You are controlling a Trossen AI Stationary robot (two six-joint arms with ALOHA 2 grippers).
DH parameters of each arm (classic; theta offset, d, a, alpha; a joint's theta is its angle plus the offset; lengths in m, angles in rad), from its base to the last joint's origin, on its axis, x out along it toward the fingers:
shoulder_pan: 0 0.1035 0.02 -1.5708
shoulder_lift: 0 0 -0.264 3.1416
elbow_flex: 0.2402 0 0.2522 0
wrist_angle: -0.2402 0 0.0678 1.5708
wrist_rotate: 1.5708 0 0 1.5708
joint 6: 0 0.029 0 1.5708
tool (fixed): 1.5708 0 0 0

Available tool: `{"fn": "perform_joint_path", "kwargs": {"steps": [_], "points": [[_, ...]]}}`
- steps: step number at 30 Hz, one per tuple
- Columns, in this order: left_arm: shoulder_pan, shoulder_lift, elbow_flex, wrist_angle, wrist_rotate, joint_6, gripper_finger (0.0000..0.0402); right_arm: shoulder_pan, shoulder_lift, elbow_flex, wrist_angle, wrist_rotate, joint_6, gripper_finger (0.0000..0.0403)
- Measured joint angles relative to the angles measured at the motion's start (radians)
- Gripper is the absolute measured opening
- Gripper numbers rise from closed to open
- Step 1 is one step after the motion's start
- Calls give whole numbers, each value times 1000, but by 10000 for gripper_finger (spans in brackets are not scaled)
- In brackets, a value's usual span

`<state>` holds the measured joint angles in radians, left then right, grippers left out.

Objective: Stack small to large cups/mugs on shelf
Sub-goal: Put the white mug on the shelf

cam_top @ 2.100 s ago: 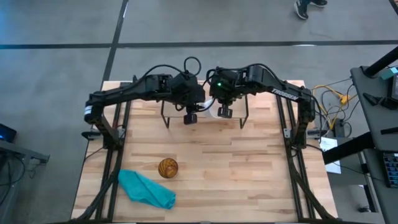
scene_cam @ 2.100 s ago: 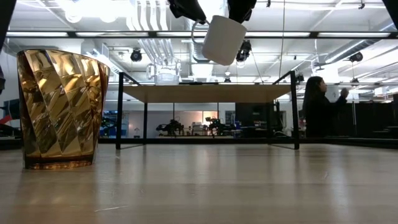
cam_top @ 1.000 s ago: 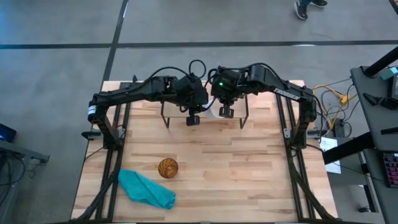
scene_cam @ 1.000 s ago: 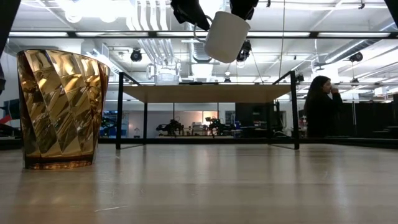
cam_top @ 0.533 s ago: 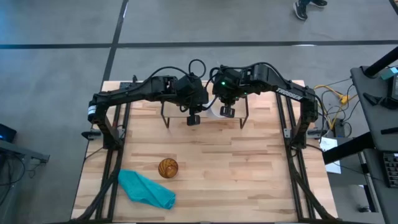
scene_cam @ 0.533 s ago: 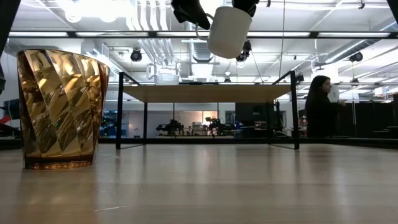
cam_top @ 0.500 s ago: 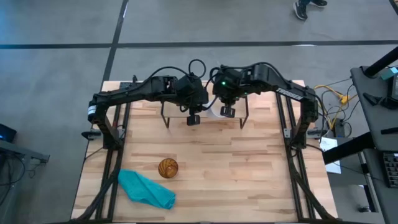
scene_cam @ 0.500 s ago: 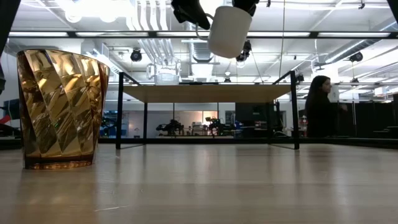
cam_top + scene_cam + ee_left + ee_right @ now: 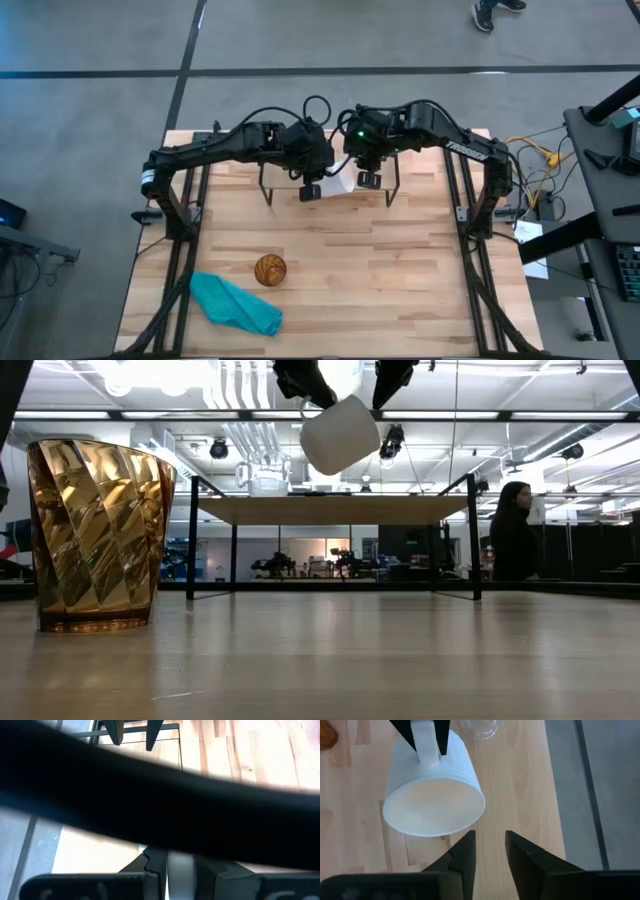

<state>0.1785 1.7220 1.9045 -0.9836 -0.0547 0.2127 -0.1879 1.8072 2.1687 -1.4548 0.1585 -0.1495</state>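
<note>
The white mug (image 9: 340, 435) hangs tilted in the air above the shelf (image 9: 330, 510), its mouth turned toward my right gripper (image 9: 490, 850). That gripper is open and stands just clear of the mug's rim (image 9: 470, 820). My left gripper (image 9: 312, 190) is shut on the mug's handle. The tiny clear glass cup (image 9: 268, 480) stands on the shelf board, also in the right wrist view (image 9: 480, 727). The amber patterned cup (image 9: 269, 269) stands upright on the table near the front. My left gripper pinches the white mug's handle (image 9: 426, 742) between its two fingers (image 9: 405, 732), coming from above. The mug (image 9: 340, 183) is lifted clear and hangs tilted below them. In the left wrist view a dark cable hides most; only the white handle (image 9: 180, 870) shows.
A teal cloth (image 9: 235, 305) lies crumpled at the table's near left. The shelf's thin black legs (image 9: 265, 190) stand at the far middle under both arms. A person (image 9: 512, 540) is in the room beyond the table. Bare tabletop lies between shelf and near edge.
The mug first crept up and toward the right. It has now come away from the right gripper. It has swung toward the table's left, dropped a little and tipped further over, hanging from the left gripper alone.
</note>
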Motion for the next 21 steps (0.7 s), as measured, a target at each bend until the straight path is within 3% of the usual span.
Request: {"fn": "perform_joint_path", "kwargs": {"steps": [6,15,21], "points": [[5,1,0,2,4,3,27,0,0,0,-24,0,47,116],[22,1,0,20,-1,4,24,0,-1,2,-116,0,93,107],[32,12,-1,124,-4,7,24,0,-15,2,-118,0,154,97]]}}
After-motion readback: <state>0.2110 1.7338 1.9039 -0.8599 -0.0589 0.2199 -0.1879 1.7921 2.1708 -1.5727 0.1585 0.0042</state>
